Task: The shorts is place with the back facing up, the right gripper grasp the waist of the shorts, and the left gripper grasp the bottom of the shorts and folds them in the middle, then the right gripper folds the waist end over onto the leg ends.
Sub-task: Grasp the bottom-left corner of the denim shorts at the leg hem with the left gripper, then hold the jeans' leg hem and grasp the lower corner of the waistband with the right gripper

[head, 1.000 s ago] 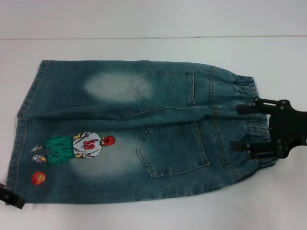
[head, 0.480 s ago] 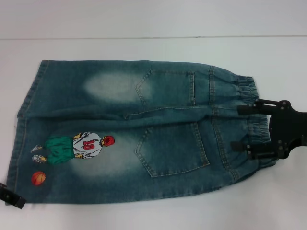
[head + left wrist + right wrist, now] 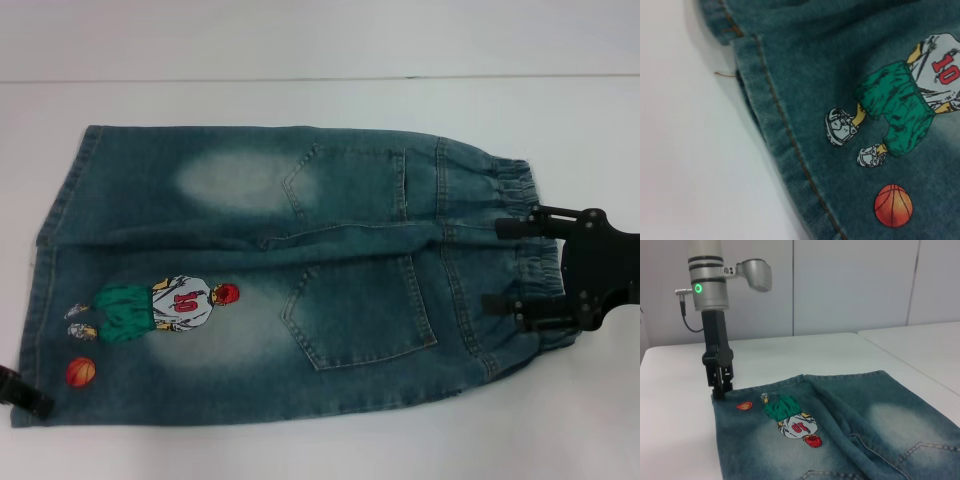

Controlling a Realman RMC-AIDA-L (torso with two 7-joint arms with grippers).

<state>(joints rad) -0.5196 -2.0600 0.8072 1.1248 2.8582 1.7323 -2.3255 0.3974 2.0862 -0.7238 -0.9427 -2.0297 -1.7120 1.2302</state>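
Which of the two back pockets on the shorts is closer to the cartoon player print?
The back pocket nearer the robot, on the same leg as the cartoon player print; the other pocket sits on the far leg beside a pale bleached patch.

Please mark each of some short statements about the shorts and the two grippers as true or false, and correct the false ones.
1. The shorts lie flat with the two back pockets facing up. True.
2. The left gripper is at the hem corner next to the basketball print. True.
3. The right gripper is over the leg hems. False: it is at the elastic waist, the opposite end.
4. The shorts are already folded in the middle. False: they are spread out full length on the white table.
5. The cartoon figure wears the number 10. True.
6. The cartoon figure is printed on a back pocket. False: it is near the leg hems.
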